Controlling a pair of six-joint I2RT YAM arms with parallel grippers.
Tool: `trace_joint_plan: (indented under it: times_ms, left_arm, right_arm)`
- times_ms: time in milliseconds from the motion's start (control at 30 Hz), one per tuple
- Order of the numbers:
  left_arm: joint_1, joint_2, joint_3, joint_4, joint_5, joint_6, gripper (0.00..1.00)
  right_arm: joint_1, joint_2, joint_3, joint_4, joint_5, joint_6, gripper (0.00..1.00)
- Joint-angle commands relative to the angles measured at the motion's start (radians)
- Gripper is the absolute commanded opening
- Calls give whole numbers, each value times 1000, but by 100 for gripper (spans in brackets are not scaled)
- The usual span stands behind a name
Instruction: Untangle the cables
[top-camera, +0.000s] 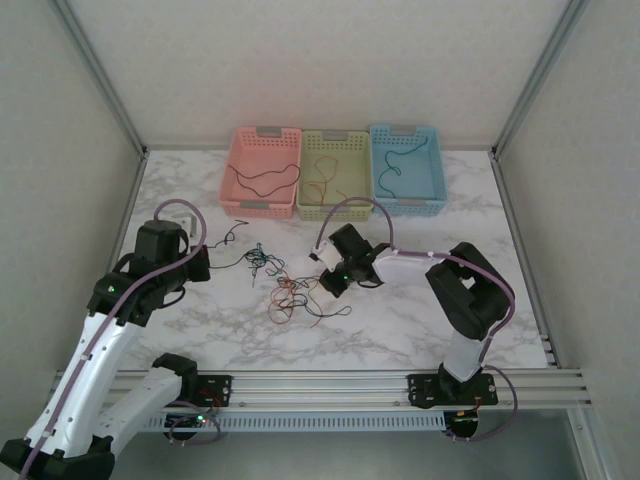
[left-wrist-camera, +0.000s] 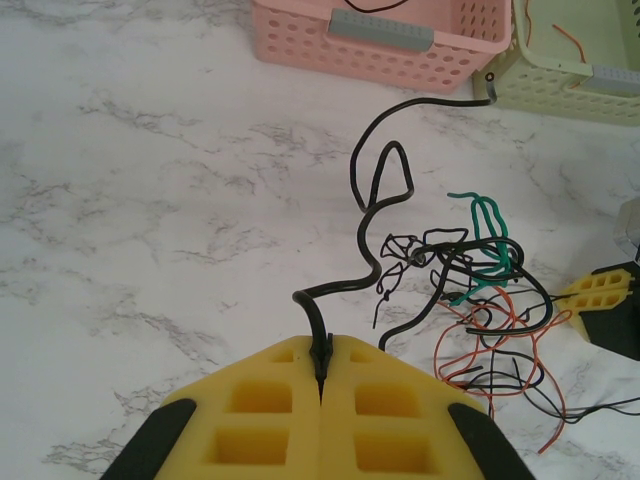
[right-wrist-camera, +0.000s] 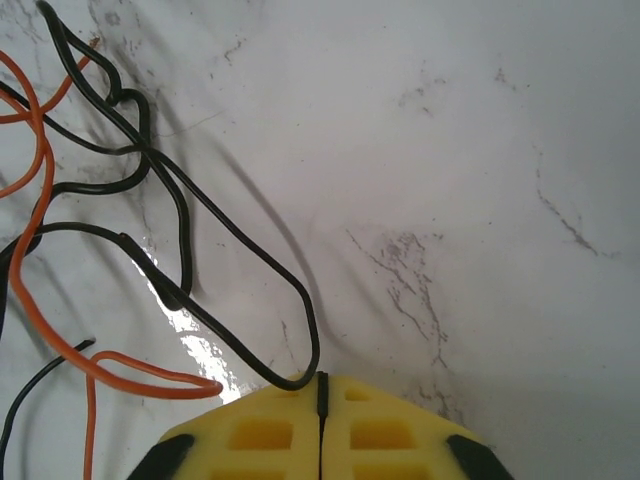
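White marble with grey veins covers the desk (top-camera: 430, 250), boxed in by pale walls with slim metal posts in the corners.

My left claw (left-wrist-camera: 322, 352) is pressed together on a looping black cable (left-wrist-camera: 372, 215), pinched right at the tips of the yellow pads. From there it snakes away over the bare marble, makes a tall narrow loop and ends just in front of the pink basket. From above, that claw sits raised at the left of the desk.

My right claw (right-wrist-camera: 321, 385) is also pressed together, nipping a black strand (right-wrist-camera: 250, 260) at the very tip. An orange wire (right-wrist-camera: 40, 200) curls in from the left, its bend lying just beside the pads.

Between the two claws, at mid-desk, lie the cables (top-camera: 290, 295): a loose knot of black, orange and teal wires spread flat on the marble, the teal (left-wrist-camera: 487, 235) on the far side.

Beyond them, three baskets stand in a row touching each other against the back wall: a pink basket (top-camera: 262, 208) with a black wire inside, the green one holding an orange wire, and a blue basket (top-camera: 410, 207) holding a teal wire. A metal rail (top-camera: 330, 385) edges the near side of the desk.
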Motion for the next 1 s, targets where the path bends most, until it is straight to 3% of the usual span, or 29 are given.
trace_joint_plan:
  times_ms: [0, 333, 467, 600, 967]
  left_arm:
    - [10, 0, -11, 17, 7, 10, 0]
    - [11, 1, -11, 17, 11, 11, 0]
    - [11, 6, -12, 18, 13, 11, 0]
    - [11, 19, -14, 21, 19, 11, 0]
    - [22, 62, -12, 22, 32, 11, 0]
  right_arm:
    - [3, -79, -36, 27, -17, 4, 1]
    - [-23, -217, -77, 32, -24, 29, 1]
    - [-23, -154, -38, -15, -40, 20, 24]
    - [-23, -107, -10, -31, -42, 6, 37]
    - [-19, -32, 39, -53, -92, -12, 41]
